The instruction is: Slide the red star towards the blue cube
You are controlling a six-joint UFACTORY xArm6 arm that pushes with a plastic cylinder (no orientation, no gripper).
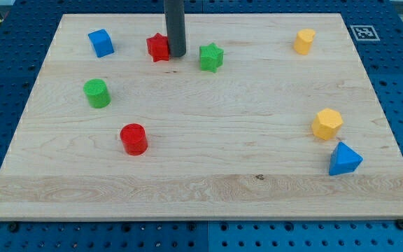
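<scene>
The red star [157, 47] lies near the view's top left on the wooden board [201, 175]. The blue cube [101, 43] lies to its left, about a block's width and a half away. My tip [176, 54] stands right against the red star's right side, between it and the green star [211, 57]. The rod comes straight down from the view's top.
A green cylinder [97, 93] and a red cylinder [133, 138] lie at the left. A yellow block [303, 41] lies at the top right, a yellow hexagonal block [326, 124] and a blue triangular block [343, 159] at the right.
</scene>
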